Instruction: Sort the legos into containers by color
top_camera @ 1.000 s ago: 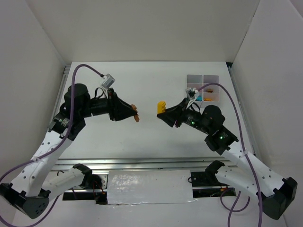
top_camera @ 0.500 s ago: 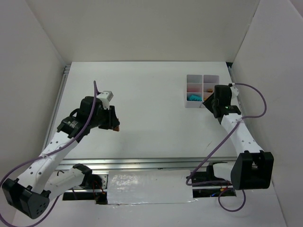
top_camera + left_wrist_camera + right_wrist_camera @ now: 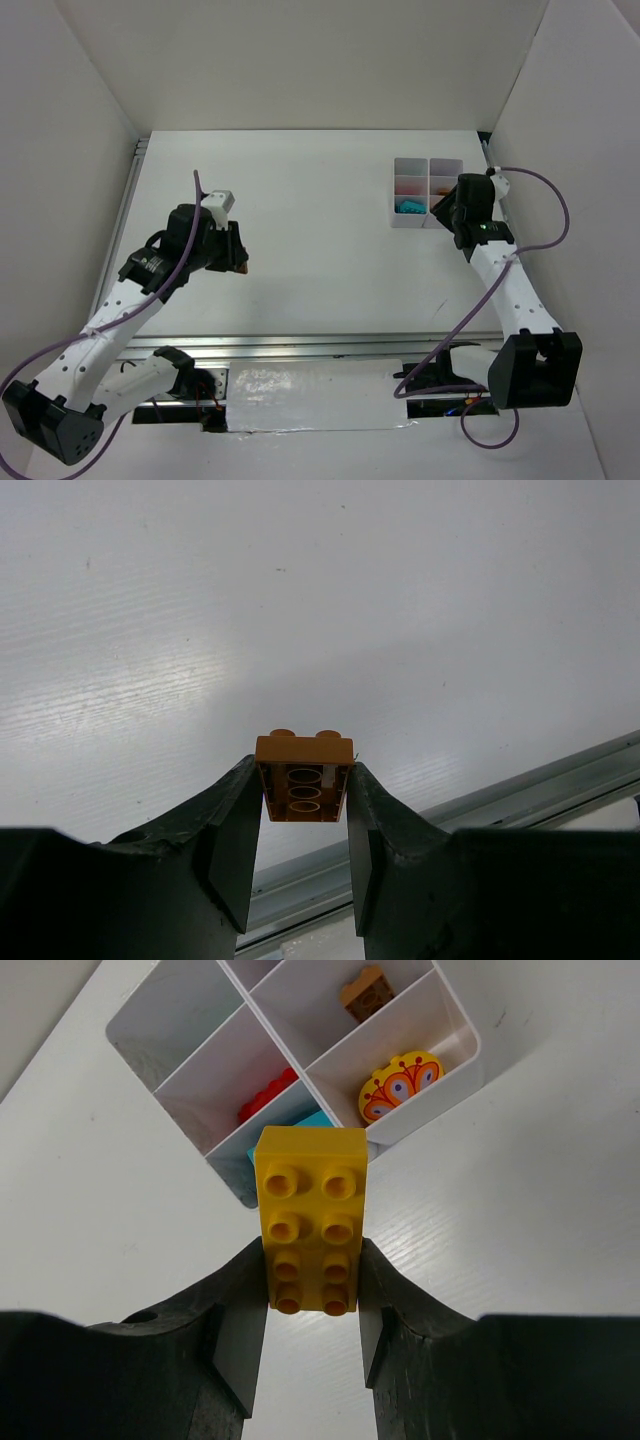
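1. Top external view: the left gripper [image 3: 240, 264] hangs over the left half of the table [image 3: 320, 280], well apart from the tray [image 3: 410, 165] at the far right.
2. The right gripper [image 3: 447, 208] sits at the tray's near right corner, covering part of it. A cyan piece [image 3: 408, 206] shows in the near left cell.
3. Left wrist view: both fingers [image 3: 235, 825] are clamped on an orange brick [image 3: 301, 778], one on each side. Its hollow underside faces the camera and two studs point away.
4. The orange brick is off the table, whose white surface fills the view behind it. A metal rail [image 3: 520, 790] runs across the lower right.
5. Right wrist view: the right gripper's fingers [image 3: 240, 1330] grip a yellow brick [image 3: 311, 1215] by its long sides. The brick is two studs wide and four long, studs towards the camera.
6. The yellow brick's far end lies in line with the tray's nearest corner, over the cyan cell's edge. How high it is above the tray cannot be told.
7. In the tray, a patterned orange oval [image 3: 400, 1085] lies in the end cell beside the cyan one. A red piece [image 3: 268, 1098] lies in the next cell along, and a brown brick [image 3: 365, 990] lies beyond the oval.
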Robot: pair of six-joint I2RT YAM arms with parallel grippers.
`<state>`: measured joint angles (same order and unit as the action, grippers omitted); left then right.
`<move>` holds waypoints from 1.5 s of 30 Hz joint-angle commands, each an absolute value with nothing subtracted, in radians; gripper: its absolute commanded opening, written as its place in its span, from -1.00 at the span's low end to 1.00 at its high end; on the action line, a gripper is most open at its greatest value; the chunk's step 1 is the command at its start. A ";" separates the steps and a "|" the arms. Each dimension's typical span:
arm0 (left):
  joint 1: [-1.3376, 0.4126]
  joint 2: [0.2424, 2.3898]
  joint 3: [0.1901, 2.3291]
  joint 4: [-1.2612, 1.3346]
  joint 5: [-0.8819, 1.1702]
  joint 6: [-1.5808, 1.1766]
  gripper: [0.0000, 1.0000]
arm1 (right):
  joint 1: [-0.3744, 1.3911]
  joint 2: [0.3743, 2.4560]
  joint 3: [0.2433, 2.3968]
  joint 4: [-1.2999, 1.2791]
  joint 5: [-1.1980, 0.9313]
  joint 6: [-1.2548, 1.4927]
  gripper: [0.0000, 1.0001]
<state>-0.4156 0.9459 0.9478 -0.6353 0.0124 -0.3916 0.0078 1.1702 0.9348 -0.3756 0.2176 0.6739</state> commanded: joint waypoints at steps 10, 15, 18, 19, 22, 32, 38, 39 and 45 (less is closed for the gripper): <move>-0.416 0.928 0.966 -0.614 -0.040 -0.390 -1.00 | 0.008 1.144 0.916 -0.347 0.167 0.637 -1.00; -0.416 0.931 0.965 -0.615 -0.037 -0.390 -1.00 | 0.008 1.146 0.913 -0.344 0.161 0.635 -1.00; -0.416 0.928 0.966 -0.614 -0.035 -0.391 -1.00 | 0.008 1.147 0.910 -0.342 0.158 0.635 -1.00; -0.417 0.927 0.965 -0.614 -0.035 -0.390 -1.00 | 0.008 1.144 0.911 -0.342 0.156 0.635 -1.00; -0.417 0.928 0.965 -0.614 -0.035 -0.388 -1.00 | 0.008 1.141 0.910 -0.339 0.153 0.635 -1.00; -0.417 0.925 0.965 -0.614 -0.032 -0.390 -1.00 | 0.008 1.146 0.907 -0.333 0.153 0.637 -1.00; -0.416 0.923 0.963 -0.612 -0.031 -0.390 -1.00 | -0.040 1.170 0.926 -0.328 0.137 0.653 -1.00; -0.417 0.925 0.963 -0.611 -0.029 -0.390 -1.00 | -0.049 1.177 0.933 -0.328 0.127 0.660 -1.00; -0.416 0.911 0.960 -0.609 -0.025 -0.390 -1.00 | -0.071 1.287 1.000 -0.330 0.138 0.747 -1.00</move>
